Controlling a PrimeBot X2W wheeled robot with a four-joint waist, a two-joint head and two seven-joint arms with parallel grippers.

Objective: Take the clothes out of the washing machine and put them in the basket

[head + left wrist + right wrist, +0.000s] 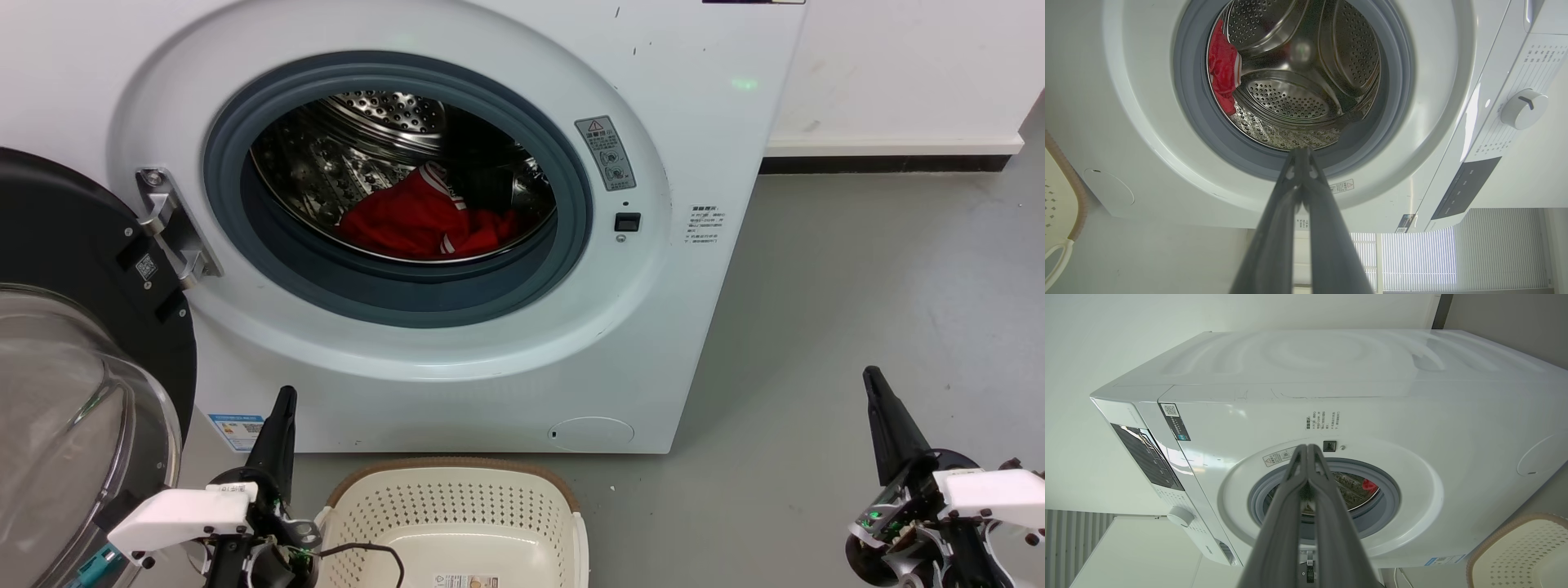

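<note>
Door: you have the black-rimmed glass door [82,343] swung wide at the left, just beside your left fingers [276,441]
Washer: the washing machine [506,384] faces you with its porthole open
Clothes: the red clothes [412,222] lie low in the steel drum [384,110], behind the grey gasket [408,298]
Basket: the basket [457,490] sits on the grey floor [857,310] just before the washer; a black cable [367,549] trails over its left side
Left arm: low beside the basket; fingers point up, pressed together, holding nothing
Right arm: right fingers [890,425] well off to the right over the floor; pressed together, holding nothing
</note>
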